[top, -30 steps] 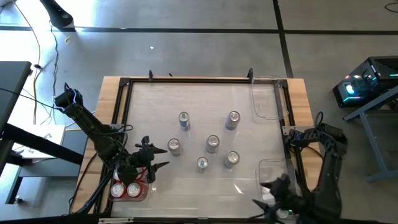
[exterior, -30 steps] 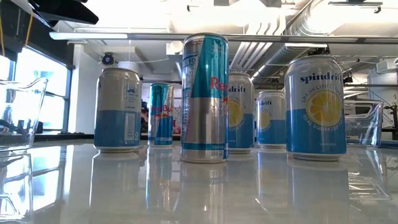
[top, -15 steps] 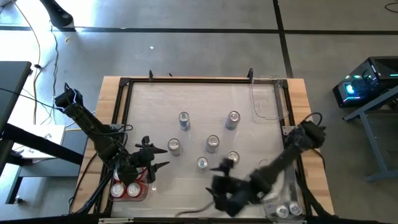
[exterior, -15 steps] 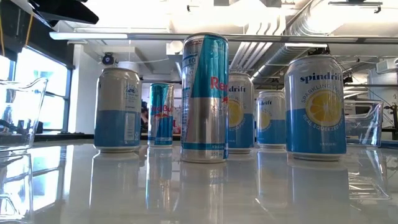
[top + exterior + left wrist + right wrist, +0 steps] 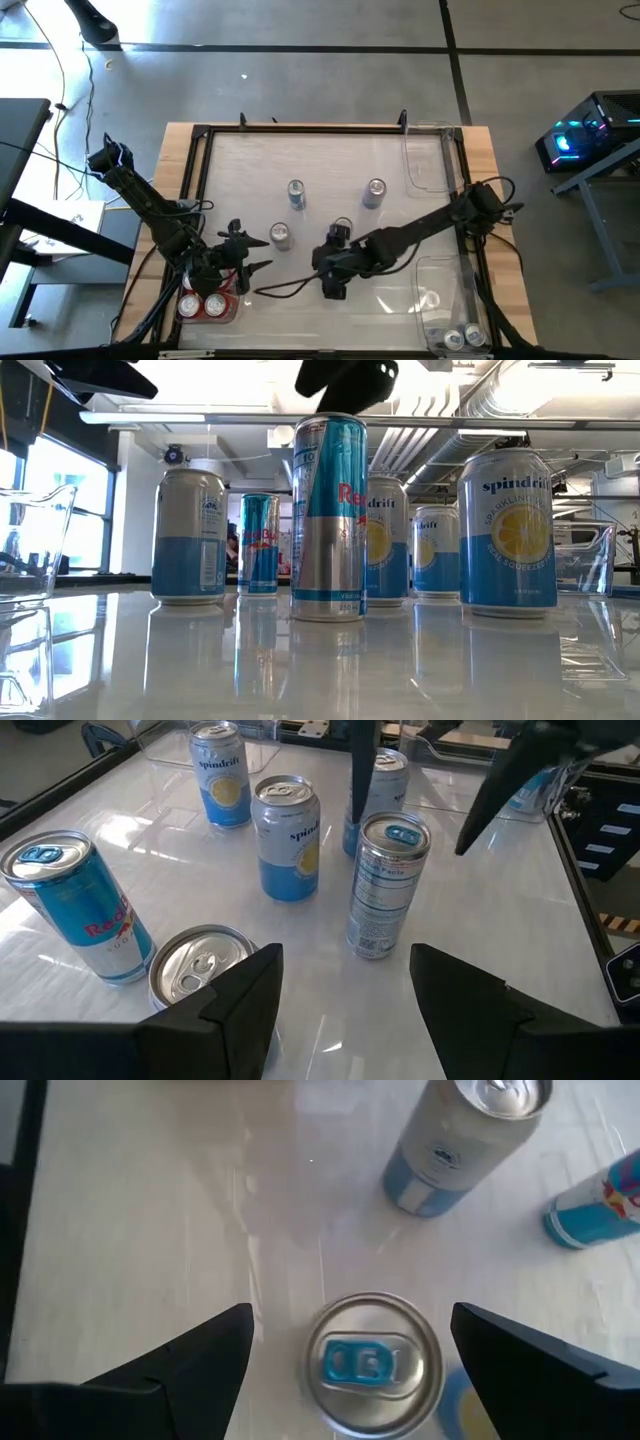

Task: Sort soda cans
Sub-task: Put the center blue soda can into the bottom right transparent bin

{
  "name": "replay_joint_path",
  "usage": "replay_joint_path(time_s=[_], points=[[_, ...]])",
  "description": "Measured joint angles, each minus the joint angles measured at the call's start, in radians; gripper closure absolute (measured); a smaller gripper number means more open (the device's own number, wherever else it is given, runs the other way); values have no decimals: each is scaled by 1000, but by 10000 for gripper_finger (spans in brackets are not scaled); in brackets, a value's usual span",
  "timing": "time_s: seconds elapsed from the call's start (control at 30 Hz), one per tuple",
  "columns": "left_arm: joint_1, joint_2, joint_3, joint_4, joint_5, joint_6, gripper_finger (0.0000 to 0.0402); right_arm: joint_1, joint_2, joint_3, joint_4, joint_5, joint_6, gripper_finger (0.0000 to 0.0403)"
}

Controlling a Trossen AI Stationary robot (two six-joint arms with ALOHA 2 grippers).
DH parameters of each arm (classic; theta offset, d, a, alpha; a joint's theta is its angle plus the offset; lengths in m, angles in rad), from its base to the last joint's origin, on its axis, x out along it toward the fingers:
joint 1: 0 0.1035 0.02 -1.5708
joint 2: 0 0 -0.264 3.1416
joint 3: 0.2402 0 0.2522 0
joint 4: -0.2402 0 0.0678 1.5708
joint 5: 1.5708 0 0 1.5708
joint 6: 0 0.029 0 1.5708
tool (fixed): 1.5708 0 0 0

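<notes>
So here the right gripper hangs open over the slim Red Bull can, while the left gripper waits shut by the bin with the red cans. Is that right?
Not quite. The left gripper is not shut: the left wrist view shows its fingers apart, holding nothing. The rest stands: in the right wrist view the right gripper hangs open over the slim Red Bull can, and the high view shows the left arm by the bin with red cans.

Six soda cans (image 5: 329, 518) stand upright mid-frame in the low view, silver-and-blue: slim Red Bulls and wider Spindrifts. Red cans (image 5: 201, 304) sit lower left of the high view, two silver (image 5: 463, 339) lower right.
</notes>
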Motion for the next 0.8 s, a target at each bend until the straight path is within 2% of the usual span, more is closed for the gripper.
replay_joint_path(time_s=[0.33,0.47,0.6,0.8], points=[[-1,0,0,3,3,-11,188,-21,74,0,-28,-71,48,71],[-1,0,0,7,3,-12,188,-21,83,0,-23,-69,60,109],[-1,0,0,7,3,-12,188,-15,78,0,-19,-93,81,180],[-1,0,0,6,9,-28,188,46,-18,-1,-95,-167,168,186]])
